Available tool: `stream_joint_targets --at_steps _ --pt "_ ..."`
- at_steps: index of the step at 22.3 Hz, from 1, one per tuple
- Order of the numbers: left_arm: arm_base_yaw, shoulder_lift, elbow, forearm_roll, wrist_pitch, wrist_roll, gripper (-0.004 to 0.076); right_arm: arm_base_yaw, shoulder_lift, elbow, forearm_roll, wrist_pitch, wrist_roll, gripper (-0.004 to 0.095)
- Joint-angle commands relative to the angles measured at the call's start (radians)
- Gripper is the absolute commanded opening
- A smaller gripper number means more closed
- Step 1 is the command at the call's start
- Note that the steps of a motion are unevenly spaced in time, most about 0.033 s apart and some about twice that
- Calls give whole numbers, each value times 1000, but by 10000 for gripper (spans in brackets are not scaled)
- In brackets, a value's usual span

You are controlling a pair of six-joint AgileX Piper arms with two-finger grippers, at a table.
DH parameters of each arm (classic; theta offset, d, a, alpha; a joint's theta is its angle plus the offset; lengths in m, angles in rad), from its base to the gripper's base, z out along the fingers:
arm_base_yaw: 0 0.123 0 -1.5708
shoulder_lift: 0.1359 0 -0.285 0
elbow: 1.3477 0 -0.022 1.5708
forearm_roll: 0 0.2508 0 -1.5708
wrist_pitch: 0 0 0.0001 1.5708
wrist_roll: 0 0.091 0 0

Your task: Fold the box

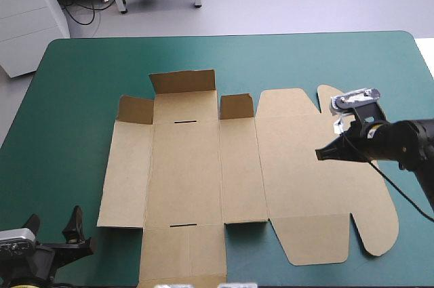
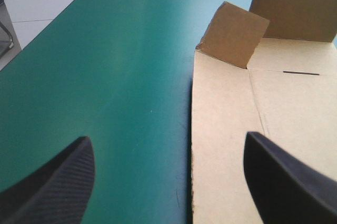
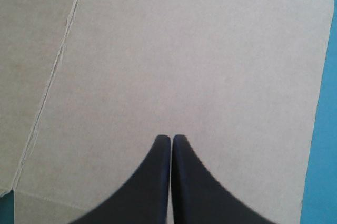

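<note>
Mostly the box [image 1: 203,166] lies flat, left hand [image 2: 167,147] apart, right hand [image 3: 172,138] together over it.

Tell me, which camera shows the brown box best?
The high view: nearly the whole box lies flat there, far flaps raised. The left wrist view catches only its left edge and two raised flaps; the right wrist view mostly one plain panel.

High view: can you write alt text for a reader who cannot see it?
A brown box lies unfolded on the teal-green table, three small flaps at its far edge standing up. The right gripper, shut, is over its right panel; the left gripper, open, is off the box by the table's near left corner.
</note>
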Motion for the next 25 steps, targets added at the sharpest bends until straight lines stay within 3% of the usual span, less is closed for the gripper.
stream_joint_targets --at_steps 1,12,17,22,25 --pt "-6 58 -78 -58 -65 2 557 -7 -111 48 8 -39 -9 -8" --pt "-6 541 -452 -81 42 54 533 -7 -524 252 8 6 17 -8" --pt "-6 801 -474 -93 68 82 533 -7 -667 311 10 61 100 -8" --pt "4 1015 -474 -352 124 290 533 -7 -757 354 12 84 109 -8" --pt "75 1159 -474 -468 254 407 533 -7 -762 354 12 120 100 -8"
